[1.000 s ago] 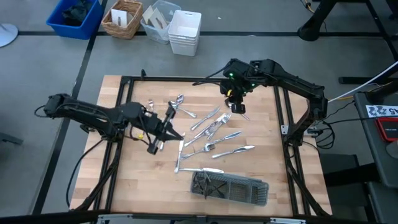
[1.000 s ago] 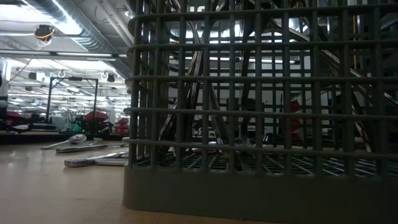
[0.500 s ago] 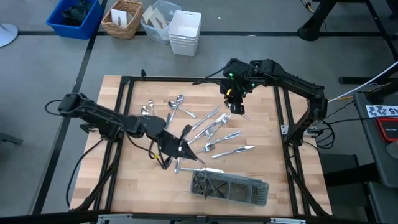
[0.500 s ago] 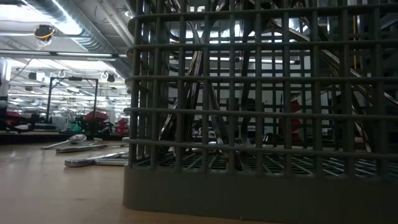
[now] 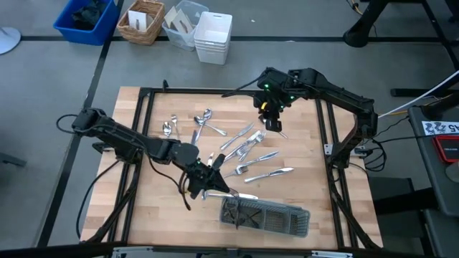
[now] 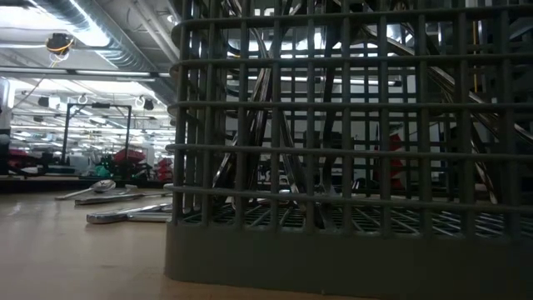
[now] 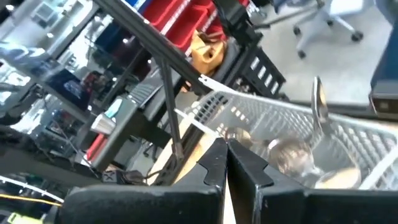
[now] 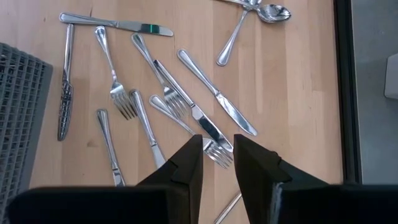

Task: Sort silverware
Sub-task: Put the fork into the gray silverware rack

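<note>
Left gripper (image 5: 214,180) hangs with its fingers pressed together, seemingly pinching a thin piece of silverware (image 5: 244,149), though the view is too blurred to be sure. Just beyond its tips lies the grey mesh tray (image 5: 276,218). Right gripper (image 5: 274,126), fingers slightly parted and empty, hovers above scattered forks and knives.
</note>
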